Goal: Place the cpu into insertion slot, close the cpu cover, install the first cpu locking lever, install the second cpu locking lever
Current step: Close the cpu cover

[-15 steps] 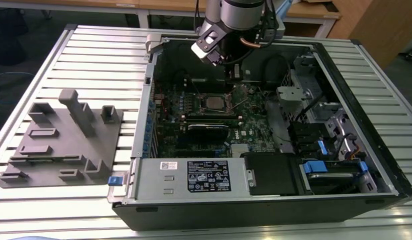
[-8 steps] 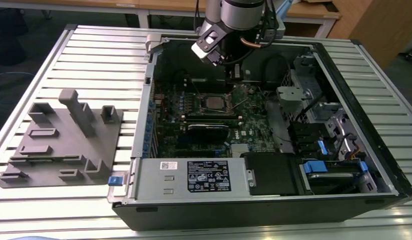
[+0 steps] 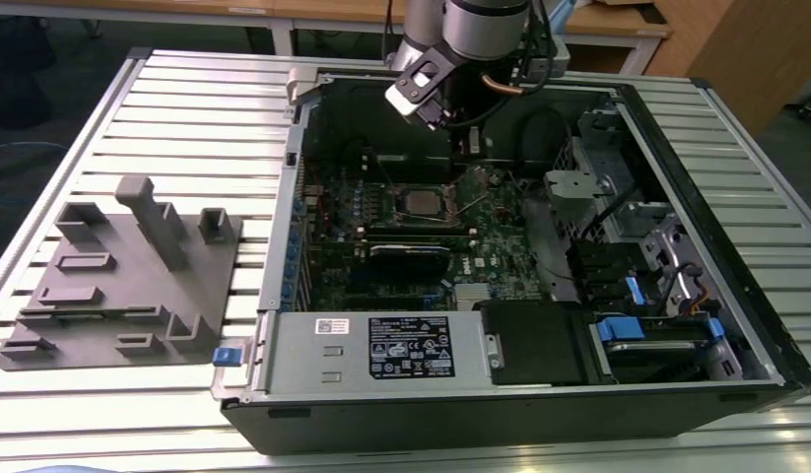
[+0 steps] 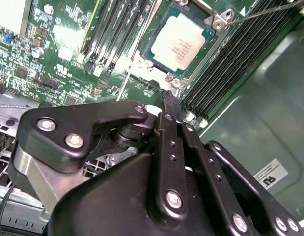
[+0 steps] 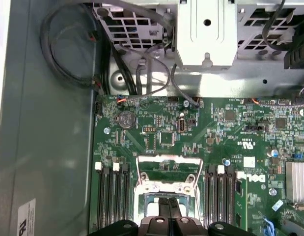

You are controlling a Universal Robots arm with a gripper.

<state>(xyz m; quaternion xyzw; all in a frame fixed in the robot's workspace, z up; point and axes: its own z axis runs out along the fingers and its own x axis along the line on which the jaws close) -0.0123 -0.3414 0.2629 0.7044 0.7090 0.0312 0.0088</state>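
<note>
claw [image 4: 167, 102] closed by insertion slot [image 4: 143, 63] | second wrist view: cpu [image 4: 180, 43] seated

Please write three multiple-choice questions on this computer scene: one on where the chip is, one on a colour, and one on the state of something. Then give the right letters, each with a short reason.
1. Where is the chip?
A. on the floor
B. in the socket on the board
C. in a person's hand

2. What colour is the board?
A. green
B. red
C. white

3. In what state is the computer case?
A. closed on all sides
B. open, lying on its side
C. standing upright with the panel on

Answers:
1 B: in the second wrist view, the pale chip sits inside the socket's metal rim.
2 A: the board's surface is green in both wrist views.
3 B: in the exterior view, the board is in plain sight from above.
</note>
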